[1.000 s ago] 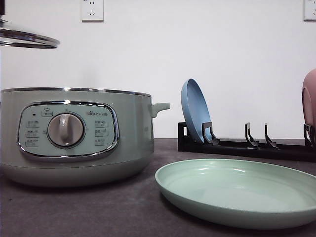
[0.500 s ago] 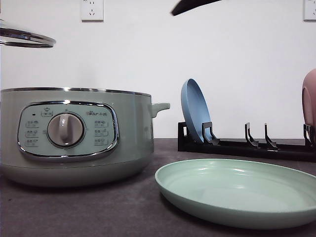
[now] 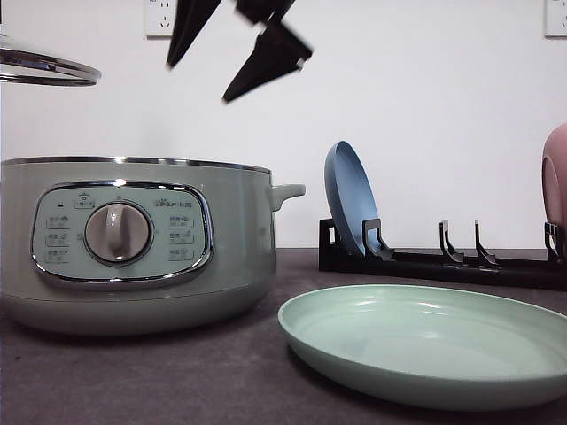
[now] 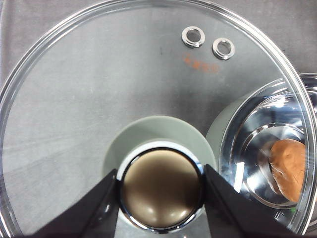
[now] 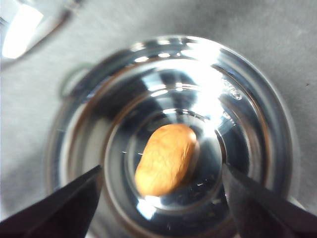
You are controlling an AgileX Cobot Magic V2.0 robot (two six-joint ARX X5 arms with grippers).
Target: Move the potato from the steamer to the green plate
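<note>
Since half a second ago the black right gripper [image 3: 235,57] has been brought lower above the round sage-green steamer [image 3: 133,243], fingers spread apart. The oval orange-brown potato [image 5: 166,158] is seen lying on the steamer's shiny floor; the round glass lid [image 4: 99,89] is held up by the left gripper [image 4: 161,191], clamped on its knob; the shallow mint-green plate [image 3: 425,341] sits at the steamer's 3 o'clock.

Looks like a staged kitchen setup in a lab/test room. Kitchen gear: pale sage-green electric steamer [image 3: 133,243] w/ dial panel, black dish rack [image 3: 443,261] holding an upright blue plate [image 3: 350,199], wide mint-green plate [image 3: 430,341]. All on a dark grey cloth-covered table [image 3: 177,381] vs. a bare white wall [image 3: 425,97] w/ power sockets [image 3: 166,18].
</note>
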